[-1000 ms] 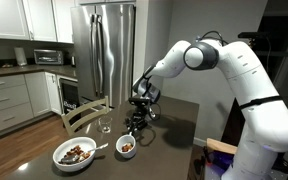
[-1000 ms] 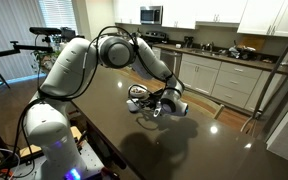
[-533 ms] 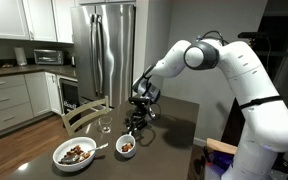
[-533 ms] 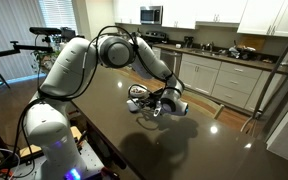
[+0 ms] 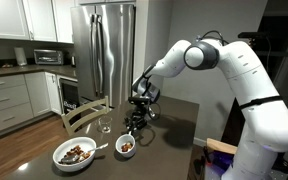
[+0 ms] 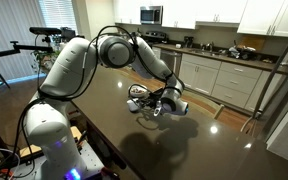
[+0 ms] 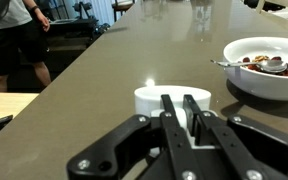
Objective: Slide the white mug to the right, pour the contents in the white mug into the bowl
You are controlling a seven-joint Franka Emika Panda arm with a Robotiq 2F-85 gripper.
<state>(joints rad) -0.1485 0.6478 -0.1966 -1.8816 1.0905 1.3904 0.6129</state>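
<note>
The white mug [image 7: 147, 99] stands on the dark table just beyond my fingertips in the wrist view. My gripper [image 7: 178, 99] is shut, and a strip of white, seemingly the mug's handle, is pinched between its fingers. In an exterior view the mug [image 5: 127, 146] holds brown contents and sits below the gripper [image 5: 134, 128]. The bowl [image 5: 60, 158], wide, white and filled with brown pieces, lies beside the mug near the table's edge. In the wrist view the bowl [image 7: 246, 78] is at the right with a spoon in it. In an exterior view the gripper [image 6: 157, 107] hangs low over the table.
A clear drinking glass [image 5: 105, 125] stands behind the mug and bowl. A wooden chair [image 5: 84, 113] is pushed against the table's far side. The dark table [image 6: 194, 140] stretches out under the arm. Kitchen counters and a steel fridge [image 5: 104, 50] stand behind.
</note>
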